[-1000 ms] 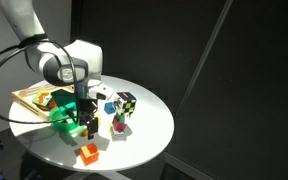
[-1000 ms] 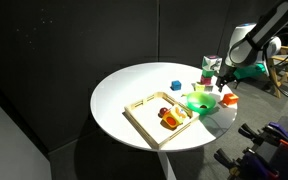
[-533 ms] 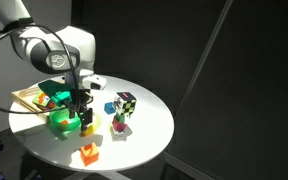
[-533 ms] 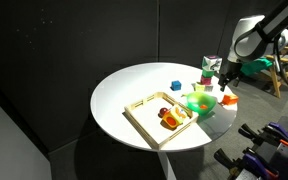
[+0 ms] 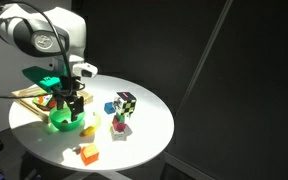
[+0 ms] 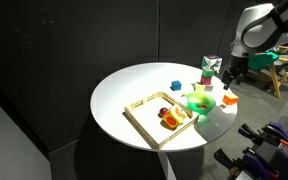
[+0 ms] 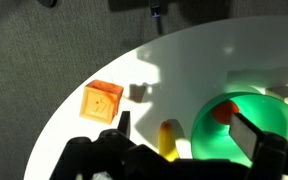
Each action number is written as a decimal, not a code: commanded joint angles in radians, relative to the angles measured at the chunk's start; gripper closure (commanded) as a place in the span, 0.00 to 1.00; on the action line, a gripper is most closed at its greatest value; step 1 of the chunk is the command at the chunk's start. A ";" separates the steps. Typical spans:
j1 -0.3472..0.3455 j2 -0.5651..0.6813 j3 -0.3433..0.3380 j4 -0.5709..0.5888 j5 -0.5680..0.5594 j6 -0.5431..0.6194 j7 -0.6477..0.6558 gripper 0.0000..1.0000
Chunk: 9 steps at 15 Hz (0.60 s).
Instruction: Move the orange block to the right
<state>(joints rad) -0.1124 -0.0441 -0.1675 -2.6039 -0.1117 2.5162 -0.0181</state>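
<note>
The orange block [image 5: 88, 153] lies alone on the white round table near its rim; it also shows in an exterior view [image 6: 228, 99] and at the left of the wrist view [image 7: 102, 100]. My gripper [image 5: 70, 102] hangs above the green bowl [image 5: 62, 121], well above the table and apart from the block. In the wrist view my gripper [image 7: 184, 132] is open and empty, one finger near a small yellow piece [image 7: 169, 142], the other over the green bowl [image 7: 246, 112].
A wooden tray [image 6: 144, 106] with coloured pieces sits on the table [image 6: 134, 85]. A multicoloured checkered cube [image 5: 127, 102], a blue block [image 5: 109, 108] and a yellow piece [image 5: 117, 125] stand near the bowl. The table rim is close to the orange block.
My gripper has risen and drifted back over the green bowl, away from the orange block. The block has not moved.
</note>
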 commanded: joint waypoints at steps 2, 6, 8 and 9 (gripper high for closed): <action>0.001 -0.112 0.036 -0.052 -0.008 -0.060 -0.009 0.00; 0.016 -0.168 0.068 -0.074 0.002 -0.098 0.000 0.00; 0.024 -0.196 0.083 -0.080 0.005 -0.115 0.003 0.00; 0.029 -0.209 0.088 -0.083 0.010 -0.122 0.002 0.00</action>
<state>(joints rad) -0.0926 -0.1838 -0.0955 -2.6617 -0.1105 2.4300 -0.0179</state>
